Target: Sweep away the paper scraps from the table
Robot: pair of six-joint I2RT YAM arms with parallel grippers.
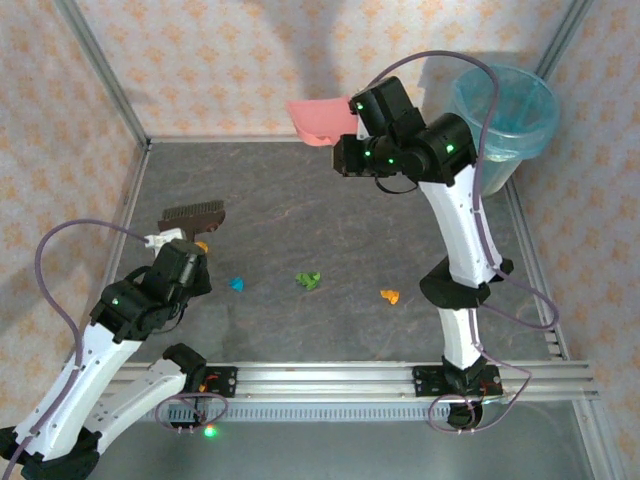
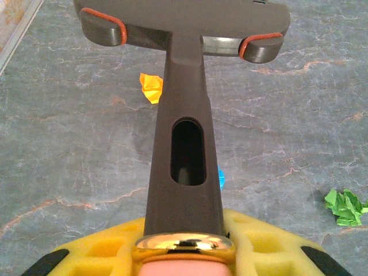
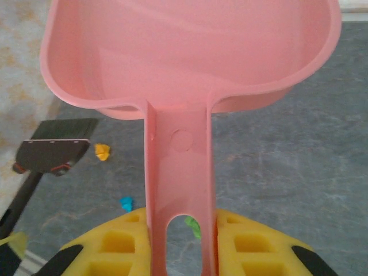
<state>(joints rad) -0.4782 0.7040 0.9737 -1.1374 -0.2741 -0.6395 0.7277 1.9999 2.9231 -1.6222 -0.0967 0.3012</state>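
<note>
Several paper scraps lie on the table: a blue one, a green one, an orange one, and another orange one just beside the brush head. My left gripper is shut on the dark brown brush handle, with the head pointing away from me at the left. Under that brush I see the orange scrap, the blue one and the green one. My right gripper is shut on the pink dustpan's handle, holding the pan raised at the back.
A translucent teal bin stands at the back right corner, beside my right arm. Patterned beige walls and aluminium rails border the table. From the right wrist, the brush head shows low at the left with the orange scrap next to it.
</note>
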